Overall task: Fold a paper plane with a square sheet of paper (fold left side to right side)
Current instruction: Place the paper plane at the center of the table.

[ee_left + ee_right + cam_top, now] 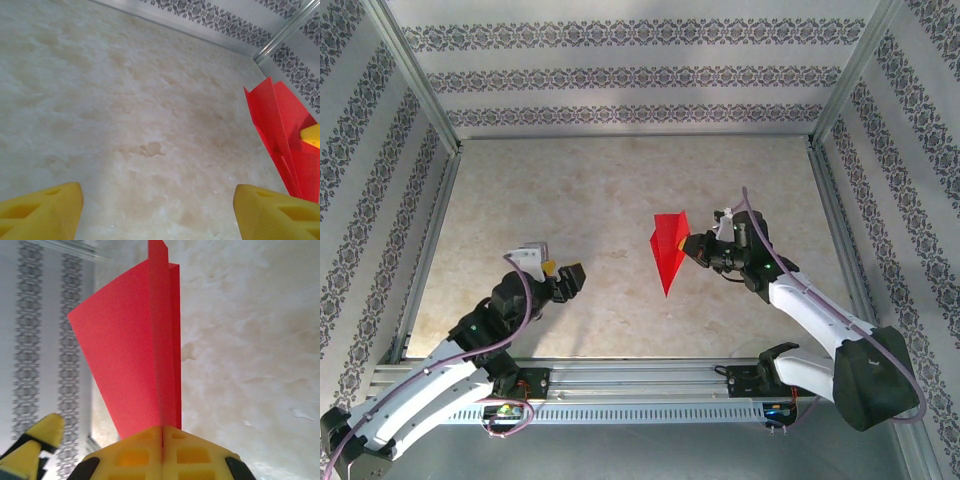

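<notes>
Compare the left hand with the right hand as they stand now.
The left hand is open; the right hand is shut. The left hand holds nothing; the right hand pinches the red paper plane. The left hand sits apart from the plane, the right hand at its right edge. Both have yellow fingers.

No legible text, label, brand, number or sign. Dark bands on wallpaper (pixel 640 78), upper part of frame: ornamental pattern, not lettering.
</notes>
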### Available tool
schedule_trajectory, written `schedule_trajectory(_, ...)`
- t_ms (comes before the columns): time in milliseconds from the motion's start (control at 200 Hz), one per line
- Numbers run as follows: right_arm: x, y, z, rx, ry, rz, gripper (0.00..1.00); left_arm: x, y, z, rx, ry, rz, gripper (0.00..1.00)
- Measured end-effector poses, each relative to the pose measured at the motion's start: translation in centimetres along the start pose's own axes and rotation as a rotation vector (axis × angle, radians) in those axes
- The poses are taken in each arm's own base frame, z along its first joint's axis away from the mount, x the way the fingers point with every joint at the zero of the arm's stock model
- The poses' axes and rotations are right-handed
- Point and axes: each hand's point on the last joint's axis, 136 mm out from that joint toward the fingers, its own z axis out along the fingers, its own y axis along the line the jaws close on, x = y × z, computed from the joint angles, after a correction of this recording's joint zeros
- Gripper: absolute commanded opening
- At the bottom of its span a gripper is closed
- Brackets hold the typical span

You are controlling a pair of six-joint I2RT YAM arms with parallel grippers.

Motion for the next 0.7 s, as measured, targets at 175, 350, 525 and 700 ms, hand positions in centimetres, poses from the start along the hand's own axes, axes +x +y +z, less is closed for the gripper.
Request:
schedule_trajectory(175,-0.4,2.7,0.8,-0.171,0.030,0.059,0.00,-0.4,0.4,-0.4,-0.023,-0.009,-0.008,0.79)
schedule_trajectory(350,-0.7,3.8,2.0,-0.253,0.058,0.098,0.00,-0.3,0.7,-0.4,-0.040,-0.002,-0.011,0.79)
schedule_trajectory(525,-0.2,4.3,4.6,-0.291,0.109,0.116,0.00,-0.1,0.9,-0.4,-0.048,0.004,-0.015,0.79)
schedule_trajectory(700,-0.7,4.6,8.4,-0.315,0.144,0.129,0.00,0.0,1.0,-0.3,-0.061,0.024,-0.009,0.79)
